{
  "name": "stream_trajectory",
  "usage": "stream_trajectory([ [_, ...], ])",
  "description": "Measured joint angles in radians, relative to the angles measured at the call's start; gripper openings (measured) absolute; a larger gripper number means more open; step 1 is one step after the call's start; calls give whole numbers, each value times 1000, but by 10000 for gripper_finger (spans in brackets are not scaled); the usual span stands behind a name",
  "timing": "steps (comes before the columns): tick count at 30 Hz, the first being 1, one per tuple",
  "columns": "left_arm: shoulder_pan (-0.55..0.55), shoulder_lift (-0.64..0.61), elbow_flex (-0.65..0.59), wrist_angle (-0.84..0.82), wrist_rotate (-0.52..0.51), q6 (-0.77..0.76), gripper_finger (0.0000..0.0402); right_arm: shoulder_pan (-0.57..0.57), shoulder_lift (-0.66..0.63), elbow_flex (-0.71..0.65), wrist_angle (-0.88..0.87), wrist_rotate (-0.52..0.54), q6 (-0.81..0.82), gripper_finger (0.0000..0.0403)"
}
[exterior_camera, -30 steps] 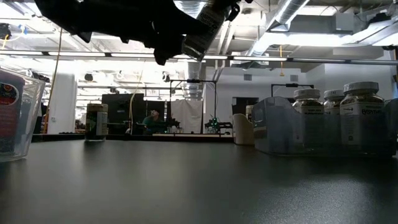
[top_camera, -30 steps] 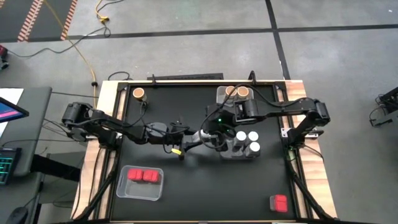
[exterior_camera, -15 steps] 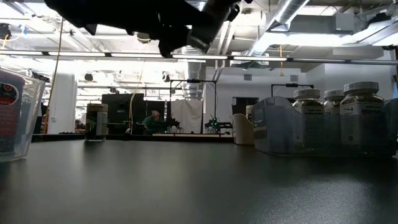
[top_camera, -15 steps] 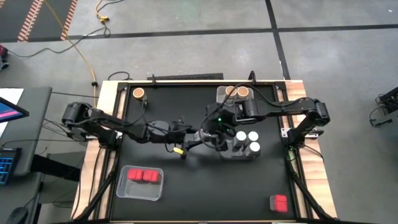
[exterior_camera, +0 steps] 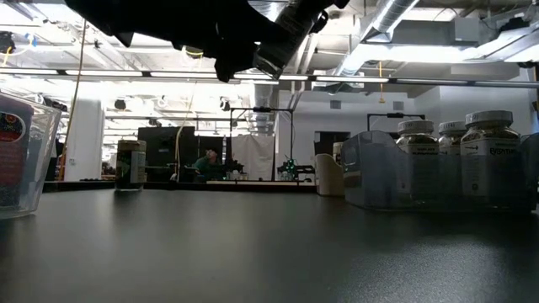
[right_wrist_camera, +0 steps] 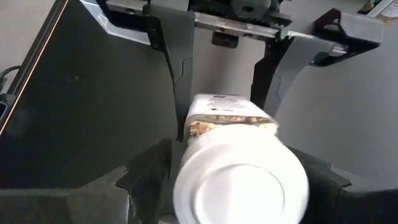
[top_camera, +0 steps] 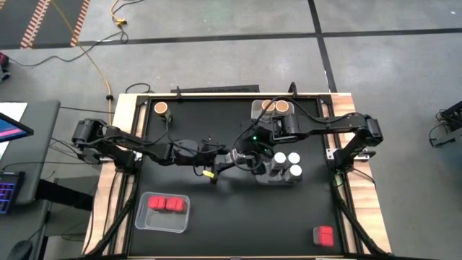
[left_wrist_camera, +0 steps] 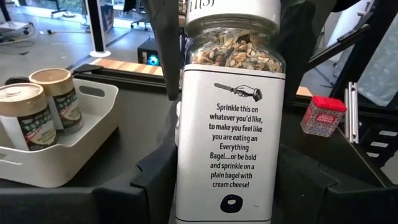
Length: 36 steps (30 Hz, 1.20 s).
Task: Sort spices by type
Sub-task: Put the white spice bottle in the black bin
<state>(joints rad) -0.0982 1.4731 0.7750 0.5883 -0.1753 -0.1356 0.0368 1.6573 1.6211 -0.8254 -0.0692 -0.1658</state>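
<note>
The left gripper [left_wrist_camera: 227,180] is clamping the lower body of a white-lidded spice jar [left_wrist_camera: 229,124] narrowly between its fingers and holding it in the air over the middle of the table [top_camera: 216,217]. The jar's long axis is lying crosswise to that grip, and its lid is pointing straight at the right gripper [right_wrist_camera: 239,180]. The right gripper is sitting around the lid end, and whether it is gripping cannot be told. So a handover is turning on that line: the right arm is meeting the jar end-on, and it is also the arm nearer the clear tray [top_camera: 268,177] where three more white-lidded jars [top_camera: 286,163] are standing just beside the meeting point. The label facing the left wrist is reading "Sprinkle this on whatever you'd like, to make you feel like you are eating an Everything Bagel....or be bold and sprinkle on a plain bagel with cream cheese!" Farther off, two cork-topped jars [left_wrist_camera: 43,106] are standing in a white tray [left_wrist_camera: 93,130] and a lone red box [left_wrist_camera: 323,115] is sitting on the table; the writing on them is proving too small to read. A third cork-topped jar [top_camera: 161,108] is waiting at the far left edge, and two red boxes [top_camera: 167,204] are lying in a near tray.
</note>
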Motion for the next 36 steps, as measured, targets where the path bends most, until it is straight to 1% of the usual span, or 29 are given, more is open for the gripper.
stream_trajectory([
  [10, 0, 0, 0, -1, 0, -4, 210, 0, 0, 0, 5, 0, 0, 285],
  [14, 0, 0, 0, -3, 0, -4, 210, 0, 0, 0, 5, 1, 0, 269],
  [21, 0, 1, 0, -7, -2, -9, 210, 0, 0, 0, 3, 10, 4, 224],
  [26, 0, 1, 0, -12, -10, -5, 211, 0, 0, 0, 1, 10, 3, 224],
  [31, 0, 1, 0, -14, -12, -3, 211, 0, 0, 0, -1, 9, 0, 235],
  [36, 0, 1, 0, -17, -14, -3, 211, 0, 0, 0, -2, 9, 0, 226],
])
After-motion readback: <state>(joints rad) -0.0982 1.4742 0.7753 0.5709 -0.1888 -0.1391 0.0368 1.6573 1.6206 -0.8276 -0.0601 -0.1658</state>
